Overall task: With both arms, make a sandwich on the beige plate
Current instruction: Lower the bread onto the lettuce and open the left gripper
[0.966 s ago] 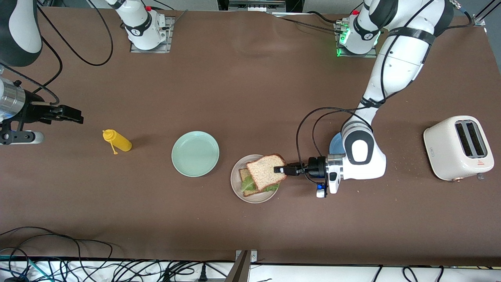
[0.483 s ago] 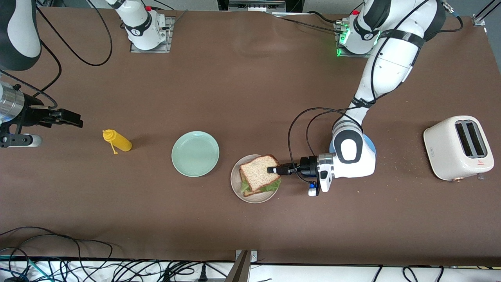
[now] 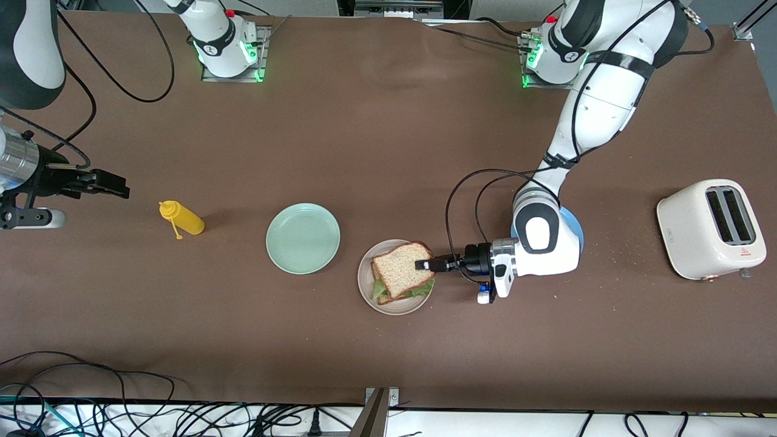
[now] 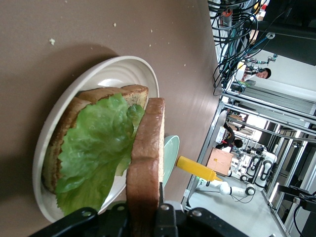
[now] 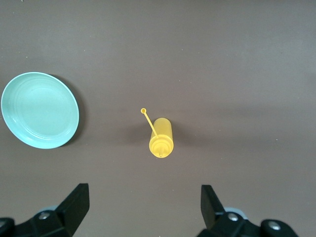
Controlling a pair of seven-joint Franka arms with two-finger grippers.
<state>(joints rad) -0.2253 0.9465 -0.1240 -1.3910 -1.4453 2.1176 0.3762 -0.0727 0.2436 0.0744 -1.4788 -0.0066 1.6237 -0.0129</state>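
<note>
The left tool [image 3: 423, 264] pinched the top bread slice [image 3: 400, 269] over the beige plate [image 3: 394, 306]; the right tool [image 5: 143, 205] waited wide above the mustard bottle [image 5: 161, 138].

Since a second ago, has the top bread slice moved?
Yes. The top bread slice shifted toward the mint-green plate, settling over the lettuce.

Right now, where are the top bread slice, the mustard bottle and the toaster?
Top bread slice [image 3: 400, 269], front view, middle of its upper face.
Mustard bottle [image 5: 161, 137], right wrist view, body.
Toaster [image 3: 698, 233], front view, side wall.
</note>
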